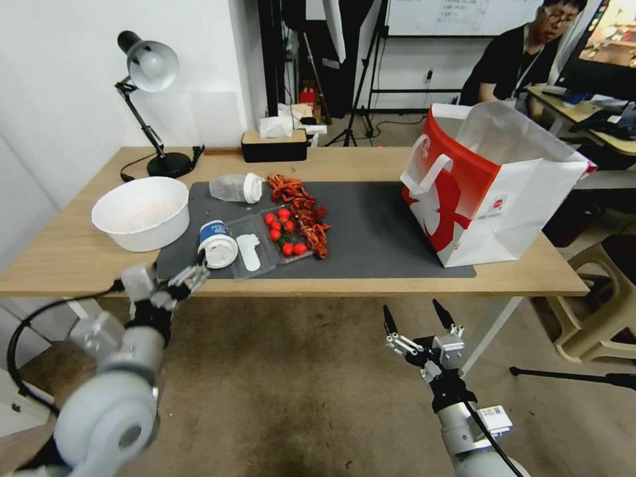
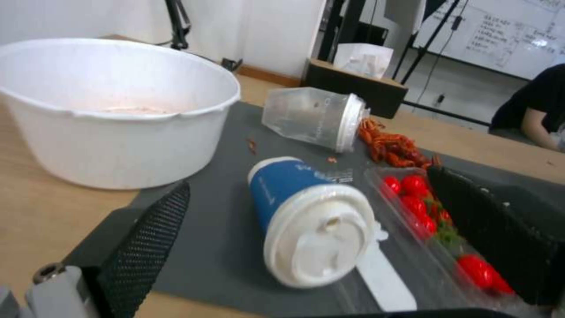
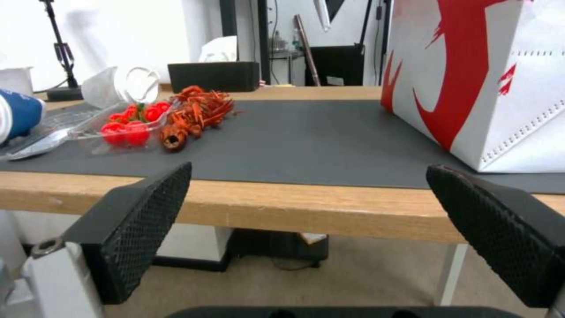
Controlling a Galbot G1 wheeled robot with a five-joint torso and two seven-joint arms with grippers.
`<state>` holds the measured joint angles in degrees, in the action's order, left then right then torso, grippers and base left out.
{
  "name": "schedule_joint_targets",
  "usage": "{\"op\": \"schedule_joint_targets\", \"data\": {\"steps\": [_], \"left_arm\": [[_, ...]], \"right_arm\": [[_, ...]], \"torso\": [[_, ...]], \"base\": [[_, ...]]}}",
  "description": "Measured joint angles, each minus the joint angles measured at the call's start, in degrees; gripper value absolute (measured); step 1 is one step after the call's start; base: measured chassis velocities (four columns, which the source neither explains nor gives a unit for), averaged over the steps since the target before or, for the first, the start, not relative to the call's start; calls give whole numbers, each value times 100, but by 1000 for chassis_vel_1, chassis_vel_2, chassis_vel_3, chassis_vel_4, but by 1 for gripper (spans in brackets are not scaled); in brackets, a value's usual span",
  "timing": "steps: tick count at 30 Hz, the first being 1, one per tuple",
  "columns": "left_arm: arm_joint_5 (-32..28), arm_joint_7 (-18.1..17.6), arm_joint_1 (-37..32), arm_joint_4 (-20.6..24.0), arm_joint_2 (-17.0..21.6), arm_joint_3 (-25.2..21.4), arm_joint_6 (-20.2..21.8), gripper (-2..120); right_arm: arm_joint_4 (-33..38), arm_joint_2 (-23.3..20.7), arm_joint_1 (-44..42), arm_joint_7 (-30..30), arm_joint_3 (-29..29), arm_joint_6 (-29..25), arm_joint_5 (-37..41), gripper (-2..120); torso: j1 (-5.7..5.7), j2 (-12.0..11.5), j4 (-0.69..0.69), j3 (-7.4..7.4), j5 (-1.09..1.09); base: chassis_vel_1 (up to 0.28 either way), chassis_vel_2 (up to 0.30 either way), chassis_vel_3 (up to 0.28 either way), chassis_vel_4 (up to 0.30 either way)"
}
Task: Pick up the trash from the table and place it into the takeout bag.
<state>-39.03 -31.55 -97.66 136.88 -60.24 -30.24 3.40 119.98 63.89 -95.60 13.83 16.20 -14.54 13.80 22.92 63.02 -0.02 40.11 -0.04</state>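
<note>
My left gripper [image 1: 192, 277] hovers at the table's [image 1: 73, 255] near edge, jaws spread, just short of the blue-white cup [image 1: 216, 242] lying on its side on the dark mat [image 1: 371, 232]. My left wrist camera catches the cup's lid [image 2: 321, 236] facing me, the white bowl [image 2: 112, 110] beside it, the clear container [image 2: 312, 117] toppled behind; one finger [image 2: 500, 234] hides part of the tomato tray [image 2: 423, 212]. My right gripper [image 1: 421, 324] hangs low before the table, wide open. The takeout bag [image 1: 490, 192] stands on the mat's right end, cut off in my right wrist view.
</note>
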Motion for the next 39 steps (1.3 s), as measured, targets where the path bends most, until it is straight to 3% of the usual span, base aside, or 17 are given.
{"op": "schedule_joint_targets", "data": {"steps": [1, 3, 9, 12, 14, 16, 22, 23, 32, 39], "left_arm": [[0, 0, 0, 0, 0, 0, 0, 100], [-745, -110, 508, -165, 519, 18, 168, 100], [-1664, -211, 1525, -587, 976, 252, 457, 100], [-2800, -464, 2319, -963, 1255, 392, 949, 100], [-3081, -508, 2468, -1038, 1304, 430, 1075, 100], [-3968, -706, 2946, -1211, 1356, 534, 1396, 100], [-4659, -1065, 3718, -1586, 1340, 702, 1605, 100], [-5025, -1253, 4012, -1731, 1344, 779, 1792, 100], [-5338, -1700, 4627, -2004, 1385, 1192, 2610, 100], [-5379, -1869, 4889, -2180, 1355, 1428, 2786, 100]], "right_arm": [[0, 0, 0, 0, 0, 0, 0, 100], [34, 18, -69, -5, 11, 6, -12, 100], [102, 16, -174, -10, 32, 18, -64, 100], [115, 16, -233, -11, 45, 19, -137, 100], [110, 23, -234, -10, 51, 19, -151, 100], [63, 48, -234, -10, 67, 2, -232, 100], [24, 77, -232, -10, 86, -29, -326, 100], [6, 84, -228, -7, 90, -42, -358, 100], [-4, 87, -225, 17, 107, -44, -392, 100], [-40, 98, -219, 22, 107, -44, -445, 100]], "torso": [[0, 0, 0, 0, 0], [0, 0, 3, 0, 4], [0, 0, 1, 0, 1], [0, 0, 2, 0, 3], [0, 0, 2, 0, 3], [0, 0, 3, 0, 4], [0, 0, 3, 0, 3], [0, 0, 2, 0, 4], [-1, 0, 2, -1, 3], [-1, 0, 2, 0, 4]], "base": [[0, 0, 0, 0], [0, 0, 0, 0], [0, 0, 0, 0], [0, 0, 0, 0], [0, 0, 0, 0], [0, 0, 0, 0], [0, 0, 0, 0], [0, 0, 0, 0], [0, 0, 0, 0], [0, 0, 0, 0]]}}
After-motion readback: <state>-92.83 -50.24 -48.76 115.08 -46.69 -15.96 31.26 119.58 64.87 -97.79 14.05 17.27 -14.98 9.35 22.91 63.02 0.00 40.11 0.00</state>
